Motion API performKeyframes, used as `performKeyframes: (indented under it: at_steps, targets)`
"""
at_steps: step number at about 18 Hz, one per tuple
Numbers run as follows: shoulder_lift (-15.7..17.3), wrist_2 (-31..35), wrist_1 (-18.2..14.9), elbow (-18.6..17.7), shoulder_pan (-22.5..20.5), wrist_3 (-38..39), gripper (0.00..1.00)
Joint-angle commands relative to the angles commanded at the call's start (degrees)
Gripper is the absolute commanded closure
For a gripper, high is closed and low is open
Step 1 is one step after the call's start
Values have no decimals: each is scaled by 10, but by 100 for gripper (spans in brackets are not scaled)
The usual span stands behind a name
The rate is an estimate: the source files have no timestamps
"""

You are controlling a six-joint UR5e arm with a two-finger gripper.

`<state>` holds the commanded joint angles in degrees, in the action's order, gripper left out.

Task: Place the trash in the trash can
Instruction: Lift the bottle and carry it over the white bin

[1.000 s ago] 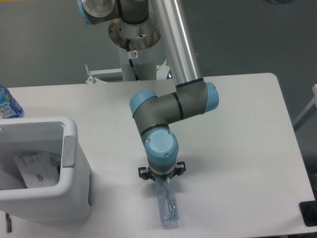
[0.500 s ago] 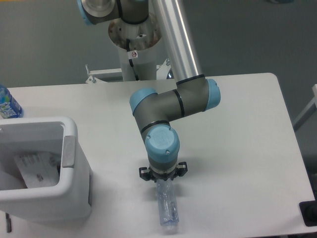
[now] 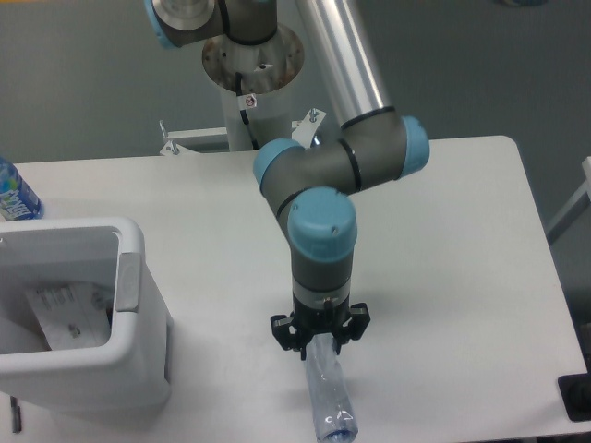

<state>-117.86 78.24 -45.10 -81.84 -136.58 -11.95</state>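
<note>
Gripper (image 3: 319,343) over crushed bottle (image 3: 331,399), fingers visible, gripping it at one end | bottle at near tabletop (image 3: 443,277) edge | wrapper (image 3: 66,314) inside trash can (image 3: 129,365)

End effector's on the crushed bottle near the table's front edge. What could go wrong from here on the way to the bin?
The end effector appears to grip the crushed bottle at one end, so the long free end could swing or slip out. It sits near the table front edge; a drop could roll off. The trash can wall is tall, so a low carry could catch the hanging bottle on the rim.
</note>
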Motion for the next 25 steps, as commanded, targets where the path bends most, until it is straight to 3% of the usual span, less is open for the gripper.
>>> performKeyframes:
  at_steps: [6, 10, 11, 15, 20, 25]
  targets:
    - [4, -47, 13, 93, -1, 68, 45]
    - [18, -77, 100, 117, 1, 139, 45]
    - [27, -77, 106, 119, 3, 146, 45]
    - [68, -79, 106, 117, 42, 154, 45]
    - [116, -78, 105, 62, 106, 164, 45]
    - [128, -75, 102, 39, 165, 166, 45]
